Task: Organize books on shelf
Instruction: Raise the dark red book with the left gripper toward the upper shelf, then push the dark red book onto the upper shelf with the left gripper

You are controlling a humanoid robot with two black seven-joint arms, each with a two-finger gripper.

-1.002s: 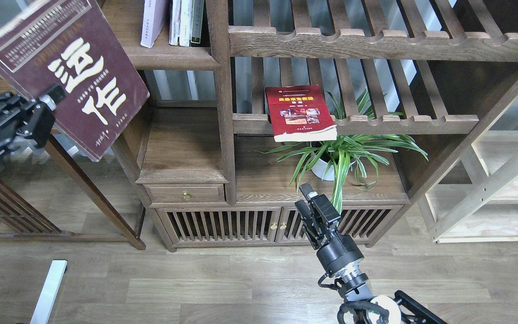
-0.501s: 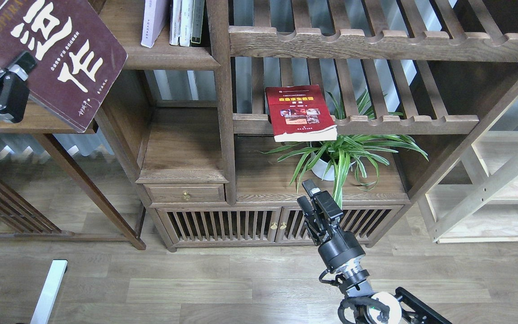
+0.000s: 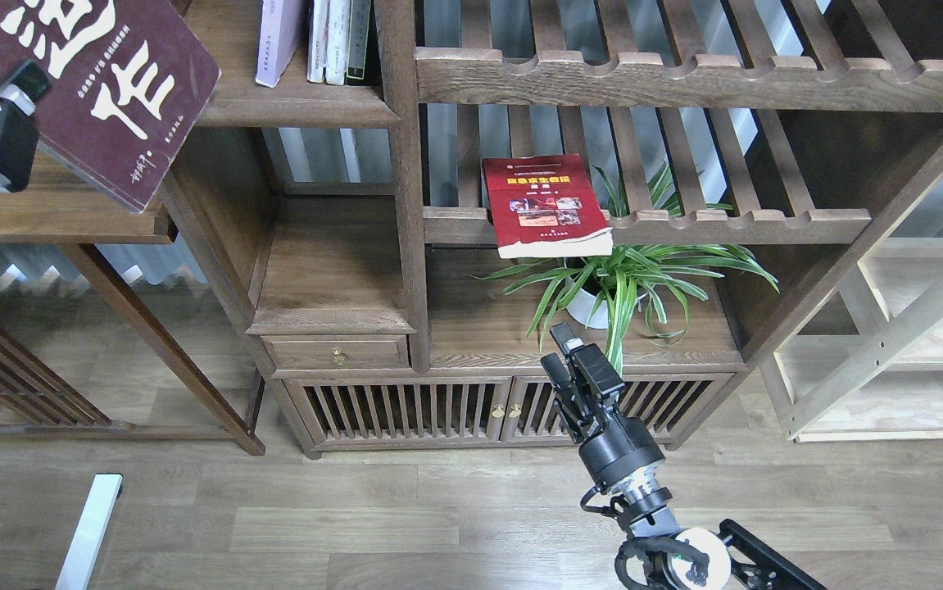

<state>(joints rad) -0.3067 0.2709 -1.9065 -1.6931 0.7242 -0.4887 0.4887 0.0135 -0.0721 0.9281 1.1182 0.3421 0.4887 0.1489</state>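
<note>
Head view: left end effector grips the maroon book; right end effector narrowly parted, holding nothing.

A grey-brown plank floor runs under a dark slatted cabinet, with pale light-wood shelving at right.

You are seeing open shelf room left of the lavender book, the 3 upright books beside it crowding the post, plant leaves fanning under the red book.
</note>
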